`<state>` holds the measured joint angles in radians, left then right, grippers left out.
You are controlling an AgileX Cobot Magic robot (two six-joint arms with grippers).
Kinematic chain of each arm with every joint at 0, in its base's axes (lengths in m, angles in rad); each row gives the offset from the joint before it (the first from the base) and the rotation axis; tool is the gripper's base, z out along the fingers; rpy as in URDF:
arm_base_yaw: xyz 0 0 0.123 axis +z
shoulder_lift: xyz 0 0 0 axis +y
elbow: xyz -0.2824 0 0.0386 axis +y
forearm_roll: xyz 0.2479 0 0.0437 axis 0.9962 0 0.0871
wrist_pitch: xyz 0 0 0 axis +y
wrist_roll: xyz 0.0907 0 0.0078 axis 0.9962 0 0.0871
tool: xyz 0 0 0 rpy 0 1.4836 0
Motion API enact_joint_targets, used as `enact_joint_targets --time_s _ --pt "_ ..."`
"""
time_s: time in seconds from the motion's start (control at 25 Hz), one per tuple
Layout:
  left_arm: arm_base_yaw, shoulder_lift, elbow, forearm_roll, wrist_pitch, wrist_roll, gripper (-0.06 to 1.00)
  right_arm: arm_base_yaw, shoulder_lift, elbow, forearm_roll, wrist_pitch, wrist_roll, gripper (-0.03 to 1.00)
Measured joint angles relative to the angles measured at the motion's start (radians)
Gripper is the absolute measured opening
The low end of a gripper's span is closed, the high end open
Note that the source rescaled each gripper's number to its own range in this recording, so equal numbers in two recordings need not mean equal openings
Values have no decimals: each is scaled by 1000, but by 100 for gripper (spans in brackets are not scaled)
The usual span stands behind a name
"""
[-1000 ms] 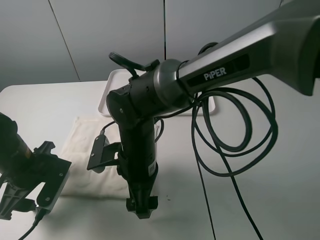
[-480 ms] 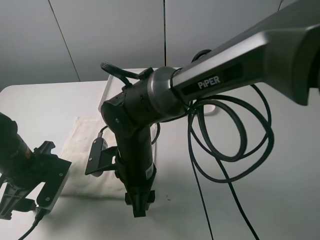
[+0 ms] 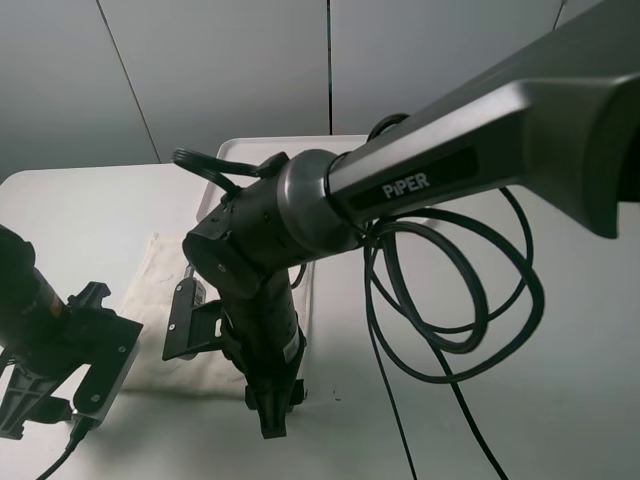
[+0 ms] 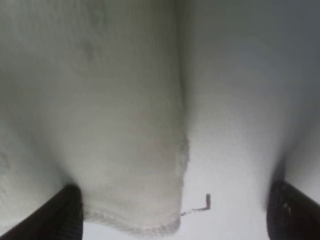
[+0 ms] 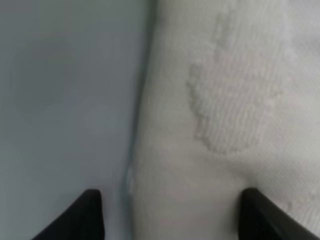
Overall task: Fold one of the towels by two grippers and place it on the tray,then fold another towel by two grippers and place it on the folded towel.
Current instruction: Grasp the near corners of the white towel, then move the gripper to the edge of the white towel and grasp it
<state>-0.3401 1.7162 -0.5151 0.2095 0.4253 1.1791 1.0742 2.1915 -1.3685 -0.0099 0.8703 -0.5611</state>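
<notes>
A white towel point(image 3: 160, 285) lies flat on the table, left of centre; only one towel shows. The white tray point(image 3: 240, 152) stands behind it, mostly hidden by my right arm. My right gripper point(image 3: 272, 418) points down at the towel's near right corner. In the right wrist view the gripper point(image 5: 172, 215) is open, its fingertips astride the towel's edge point(image 5: 220, 125). My left gripper point(image 3: 35, 405) is at the towel's near left corner. In the left wrist view it point(image 4: 175, 215) is open, with the towel corner point(image 4: 130, 165) between its fingertips.
The right arm's black cable point(image 3: 455, 300) hangs in loops over the right half of the white table point(image 3: 560, 330). The right arm's elbow covers the towel's right part and the tray's front.
My right arm has swung left and its gripper has come down closer to the towel's near right corner. The left gripper has not moved.
</notes>
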Motion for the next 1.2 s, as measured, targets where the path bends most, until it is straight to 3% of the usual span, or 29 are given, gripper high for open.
enact_joint_targets --time_s 0.24,0.32,0.48,0.6,0.68,0.88,0.96,1.2 --pt "0 0 0 0 0 0 95 1 -15 58 -12 -66 4 57" --pt "0 0 0 0 0 0 95 1 -17 66 -23 -71 14 45" --pt "0 0 0 0 -4 0 95 1 -17 67 -40 -83 25 7" --pt "0 0 0 0 -6 0 93 1 -19 67 -40 -84 25 0" --pt "0 2 0 0 -18 0 79 1 -19 67 -40 -84 25 0" --pt "0 2 0 0 -68 0 7 1 -19 67 -21 -82 25 0" --pt "0 2 0 0 -70 0 3 1 -19 67 3 -80 27 0" --pt "0 -9 0 -4 -72 0 2 1 -23 70 64 -74 64 0"
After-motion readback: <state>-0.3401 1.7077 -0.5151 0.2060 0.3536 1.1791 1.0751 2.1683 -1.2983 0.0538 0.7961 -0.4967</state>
